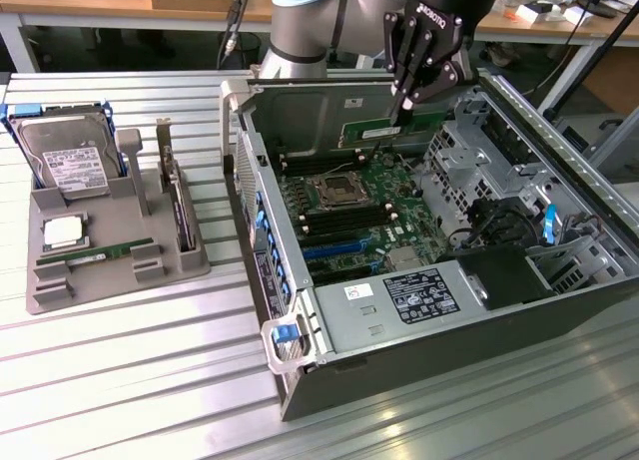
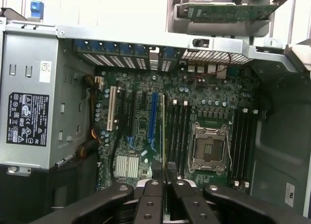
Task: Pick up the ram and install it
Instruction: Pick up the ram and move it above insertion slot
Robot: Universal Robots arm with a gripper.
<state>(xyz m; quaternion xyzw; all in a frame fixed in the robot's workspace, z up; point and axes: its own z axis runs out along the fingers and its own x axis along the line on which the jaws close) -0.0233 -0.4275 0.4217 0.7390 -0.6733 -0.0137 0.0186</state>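
The ram (image 1: 384, 132), a thin green stick with a whitish label, hangs level above the open computer case, over the far part of the motherboard (image 1: 351, 213). My gripper (image 1: 405, 103) is shut on its upper edge. In the wrist view the ram (image 2: 164, 136) appears edge-on as a thin line between the fingertips (image 2: 155, 168) of my gripper (image 2: 163, 169). It runs parallel to the black memory slots (image 2: 178, 131) beside the CPU socket (image 2: 210, 146), and still floats above the board.
A grey tray (image 1: 60, 280) at the exterior view's left holds a hard drive (image 1: 70, 161), a chip, an expansion card (image 1: 181, 209) and another green stick (image 1: 112, 248). Case walls, the power supply (image 1: 399, 302) and drive cages (image 1: 499, 151) ring the motherboard.
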